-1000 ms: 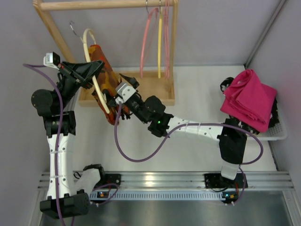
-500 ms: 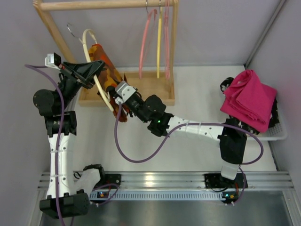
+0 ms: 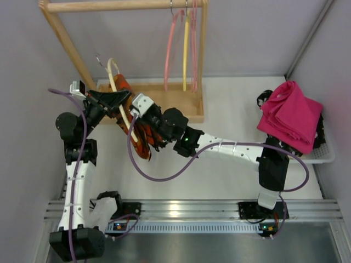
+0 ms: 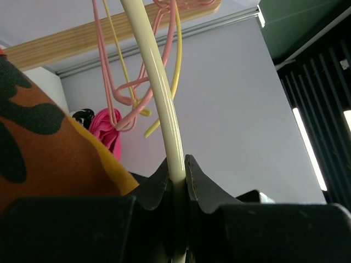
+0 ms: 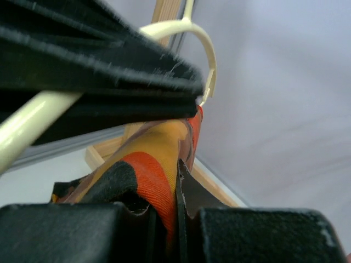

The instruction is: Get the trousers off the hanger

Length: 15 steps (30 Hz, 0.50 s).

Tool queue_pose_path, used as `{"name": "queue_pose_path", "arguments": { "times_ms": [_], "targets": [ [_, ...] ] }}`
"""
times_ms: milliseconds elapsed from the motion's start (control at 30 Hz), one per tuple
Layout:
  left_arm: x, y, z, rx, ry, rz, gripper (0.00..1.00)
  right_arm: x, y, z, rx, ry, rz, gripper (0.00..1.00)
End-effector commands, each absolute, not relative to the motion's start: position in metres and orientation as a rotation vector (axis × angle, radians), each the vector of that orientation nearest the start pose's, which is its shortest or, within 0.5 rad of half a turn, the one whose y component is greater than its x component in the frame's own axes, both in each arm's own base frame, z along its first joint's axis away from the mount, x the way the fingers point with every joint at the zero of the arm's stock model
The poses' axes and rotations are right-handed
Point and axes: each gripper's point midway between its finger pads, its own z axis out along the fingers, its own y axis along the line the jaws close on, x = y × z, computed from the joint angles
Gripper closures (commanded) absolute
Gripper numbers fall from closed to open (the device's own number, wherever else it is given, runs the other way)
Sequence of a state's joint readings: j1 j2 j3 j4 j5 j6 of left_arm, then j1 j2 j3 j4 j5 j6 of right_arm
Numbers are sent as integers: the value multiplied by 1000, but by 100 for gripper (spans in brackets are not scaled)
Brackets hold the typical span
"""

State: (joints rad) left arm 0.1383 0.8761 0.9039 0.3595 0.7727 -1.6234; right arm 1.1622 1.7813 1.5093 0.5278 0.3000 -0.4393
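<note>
Trousers (image 3: 143, 137) look floppy, so bunched cloth is pinched by right gripper (image 5: 176, 183); stiff hanger (image 3: 122, 104), at eleven o'clock, is clamped by left gripper (image 4: 178, 170).

Left pincer (image 4: 178, 170): closed on hanger (image 4: 159, 82); arm bent at elbow. Right pincer (image 5: 176, 178): closed on trousers (image 5: 151, 164) just beside hanger; arm stretched toward hanger.

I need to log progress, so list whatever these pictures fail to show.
Left wrist view: the left gripper clamps the hanger, but its own body hides the hanger's lower part; the trousers are cut off at the left edge.
Right wrist view: the right gripper pinches the trousers; the blurred left gripper blocks a middle stretch of the hanger.
Top view: both grippers cover where cloth meets hanger, so whether it hangs on it is unclear.
</note>
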Motion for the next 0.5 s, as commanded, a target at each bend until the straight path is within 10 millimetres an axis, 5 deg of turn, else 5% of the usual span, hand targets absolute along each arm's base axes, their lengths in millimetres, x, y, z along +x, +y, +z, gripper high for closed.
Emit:
{"name": "queue_pose_path", "arguments": {
  "times_ms": [0,233,467],
  "targets": [
    [261,-115,444,-378,1390,-1579,100,258,412,572,-373,829,583,100],
    [266,-114,400,-454,1467,-1539,100,251,392,608,-314,802,616,100],
    [265,-113,408,-436,1452,-1525,100,247,375,627,-271,788,611,100]
  ]
}}
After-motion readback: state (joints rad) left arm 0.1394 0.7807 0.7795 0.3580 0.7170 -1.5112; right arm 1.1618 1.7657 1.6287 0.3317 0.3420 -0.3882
